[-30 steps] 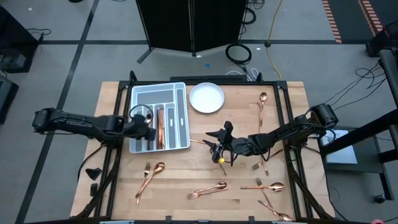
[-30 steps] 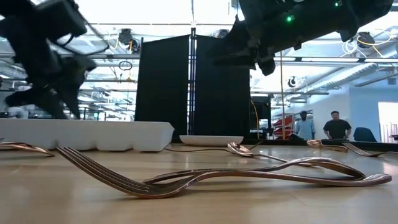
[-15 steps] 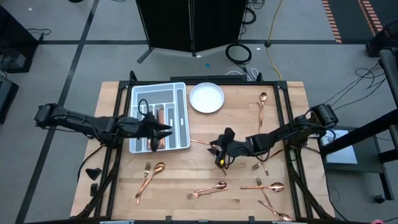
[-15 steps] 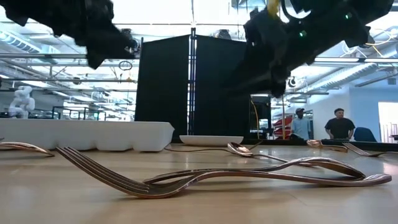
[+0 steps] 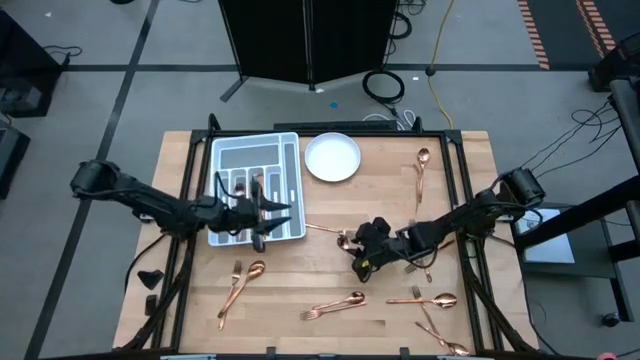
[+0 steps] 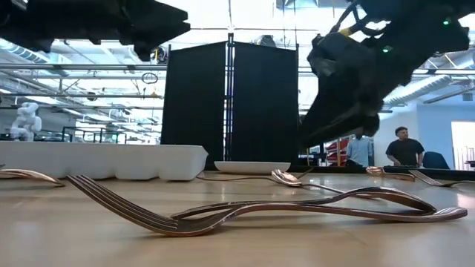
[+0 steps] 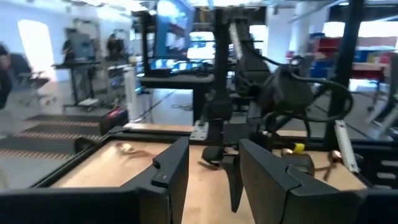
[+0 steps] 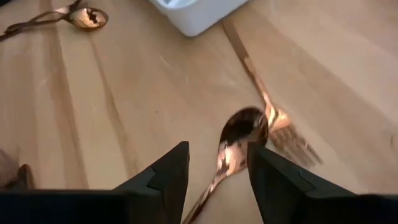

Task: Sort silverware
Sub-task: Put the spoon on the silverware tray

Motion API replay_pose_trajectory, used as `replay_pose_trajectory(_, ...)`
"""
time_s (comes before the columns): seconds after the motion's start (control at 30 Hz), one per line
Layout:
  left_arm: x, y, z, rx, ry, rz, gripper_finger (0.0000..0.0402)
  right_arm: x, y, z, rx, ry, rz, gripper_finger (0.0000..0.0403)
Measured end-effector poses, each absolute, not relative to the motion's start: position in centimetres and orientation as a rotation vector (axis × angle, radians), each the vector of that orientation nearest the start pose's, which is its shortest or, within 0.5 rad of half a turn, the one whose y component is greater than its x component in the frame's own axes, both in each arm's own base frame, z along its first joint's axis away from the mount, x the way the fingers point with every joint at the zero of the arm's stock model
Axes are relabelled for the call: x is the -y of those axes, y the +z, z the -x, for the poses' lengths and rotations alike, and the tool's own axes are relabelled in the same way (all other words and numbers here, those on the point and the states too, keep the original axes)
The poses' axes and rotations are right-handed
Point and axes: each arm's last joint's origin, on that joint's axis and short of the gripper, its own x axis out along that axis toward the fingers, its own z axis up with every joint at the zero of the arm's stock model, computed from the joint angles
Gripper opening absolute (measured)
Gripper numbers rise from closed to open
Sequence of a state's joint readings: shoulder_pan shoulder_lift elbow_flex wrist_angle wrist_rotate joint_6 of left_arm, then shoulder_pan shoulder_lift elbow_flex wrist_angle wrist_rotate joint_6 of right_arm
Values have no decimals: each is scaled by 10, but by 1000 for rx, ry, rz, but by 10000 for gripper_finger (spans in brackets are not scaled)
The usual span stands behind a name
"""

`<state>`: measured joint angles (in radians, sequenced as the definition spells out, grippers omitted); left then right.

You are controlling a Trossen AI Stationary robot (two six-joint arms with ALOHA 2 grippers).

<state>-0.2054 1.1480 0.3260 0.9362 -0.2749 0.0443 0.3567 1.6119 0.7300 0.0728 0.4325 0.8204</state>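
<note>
Right wrist view: right hand open, empty, straddling spoon, bowl pointing toward tray.

A robotics lab or big industrial test hall, no question. The wooden counter sits on a black metal frame over a grey concrete floor, taped lines across it, cables coiled loose. Out beyond the left claw there are more rigs, racks and bright screens. Overhead, exposed ducts and pipes. Two people stand far back beyond the right claw, beside a black partition.
</note>
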Motion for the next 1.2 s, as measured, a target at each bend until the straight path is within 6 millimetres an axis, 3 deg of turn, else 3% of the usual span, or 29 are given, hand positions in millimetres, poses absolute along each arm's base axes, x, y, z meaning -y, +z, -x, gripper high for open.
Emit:
replay_pose_trajectory(0.2, 39, 202, -226, 101, 41, -65, 135, -100, 146, -281, -656, -375, -518, 120)
replay_pose_trajectory(0.43, 40, 203, -227, 123, 39, -82, 135, -108, 129, -292, -721, -362, -564, 95)
replay_pose_trajectory(0.63, 31, 191, -234, -53, 186, 23, 135, -112, 148, -318, -769, -371, -458, 94)
replay_pose_trajectory(0.77, 26, 188, -255, -244, 248, 53, 135, -100, 168, -330, -805, -457, -398, 94)
replay_pose_trajectory(0.93, 25, 195, -273, -387, 342, -5, 135, -68, 182, -348, -758, -502, -385, 70)
replay_pose_trajectory(1.07, 23, 205, -264, -447, 488, -60, 135, -40, 176, -362, -743, -464, -404, 11)
replay_pose_trajectory(1.2, 23, 211, -243, -506, 612, -83, 135, -19, 159, -379, -720, -383, -465, 3)
